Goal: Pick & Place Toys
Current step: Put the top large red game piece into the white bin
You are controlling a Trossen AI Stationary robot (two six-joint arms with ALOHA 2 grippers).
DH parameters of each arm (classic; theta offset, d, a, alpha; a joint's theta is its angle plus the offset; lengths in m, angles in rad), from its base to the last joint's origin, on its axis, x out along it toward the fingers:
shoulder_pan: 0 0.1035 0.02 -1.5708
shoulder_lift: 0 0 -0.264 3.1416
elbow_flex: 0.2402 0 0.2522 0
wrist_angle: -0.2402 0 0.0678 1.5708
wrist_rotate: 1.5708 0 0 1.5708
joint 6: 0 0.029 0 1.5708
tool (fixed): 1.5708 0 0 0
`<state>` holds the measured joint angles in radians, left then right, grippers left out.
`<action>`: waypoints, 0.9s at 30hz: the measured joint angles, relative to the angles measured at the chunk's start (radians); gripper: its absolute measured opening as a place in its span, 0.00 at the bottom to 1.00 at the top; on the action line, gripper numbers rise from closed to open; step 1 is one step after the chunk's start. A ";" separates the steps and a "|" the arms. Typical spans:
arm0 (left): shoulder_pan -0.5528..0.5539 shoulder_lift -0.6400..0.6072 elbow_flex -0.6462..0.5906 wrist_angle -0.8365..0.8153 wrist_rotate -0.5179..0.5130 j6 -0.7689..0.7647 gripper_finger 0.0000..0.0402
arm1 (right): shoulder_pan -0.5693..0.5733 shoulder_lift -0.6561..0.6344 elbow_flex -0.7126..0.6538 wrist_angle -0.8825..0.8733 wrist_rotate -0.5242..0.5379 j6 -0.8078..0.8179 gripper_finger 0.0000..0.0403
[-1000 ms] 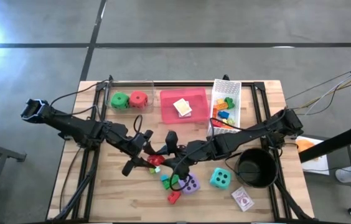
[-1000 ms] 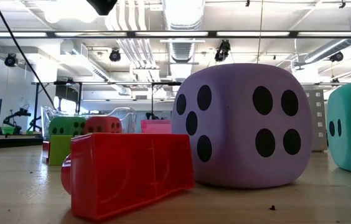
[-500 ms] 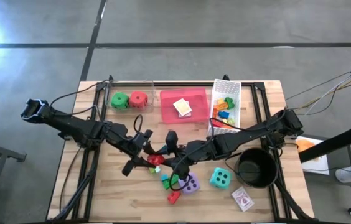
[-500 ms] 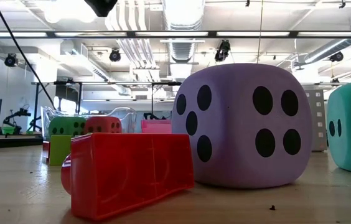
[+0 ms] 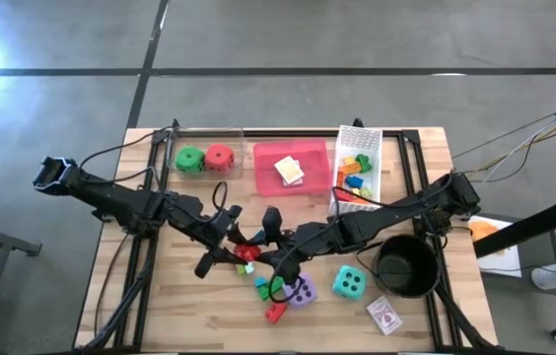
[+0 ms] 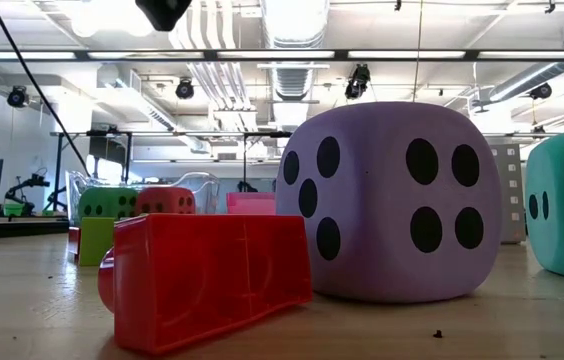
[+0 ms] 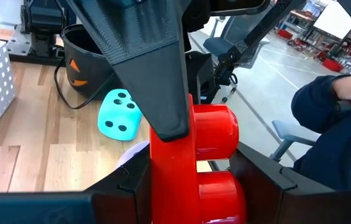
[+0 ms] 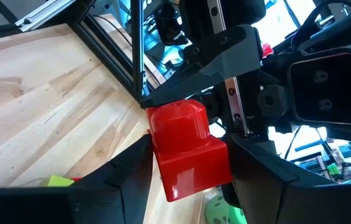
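A red brick hangs above the middle of the table between my two grippers. My left gripper reaches it from the left and my right gripper from the right; both are shut on it. On the table below lie small bricks, another red brick, a purple die, a teal die and a card pack. A green die and a red die sit in a clear box at the far left. My left gripper pinches the red brick by its sides between its two fingers, slanting slightly down from the table's left. The brick lies along the fingers, its studs to one side, lifted clear of the table. My right gripper pinches the same brick by its opposite sides between its two fingers, coming from the table's right and slanting slightly down. One stud points away from the fingers toward the left gripper. The brick is clear of the table.
A pink tray holding a card pack stands at the far middle, with a white mesh basket of bricks beside it. A black round pot stands at the near right. A person's sleeve shows beyond the table.
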<state>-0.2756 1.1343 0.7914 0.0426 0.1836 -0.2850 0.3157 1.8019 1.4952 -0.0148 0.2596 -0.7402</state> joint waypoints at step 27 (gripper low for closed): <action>0.000 0.001 -0.001 -0.048 -0.073 0.051 0.78 | 0.000 -0.001 0.001 -0.034 -0.007 0.008 0.31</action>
<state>-0.2760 1.1351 0.7906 -0.0049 0.1105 -0.2343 0.3161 1.8008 1.4960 -0.0489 0.2523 -0.7320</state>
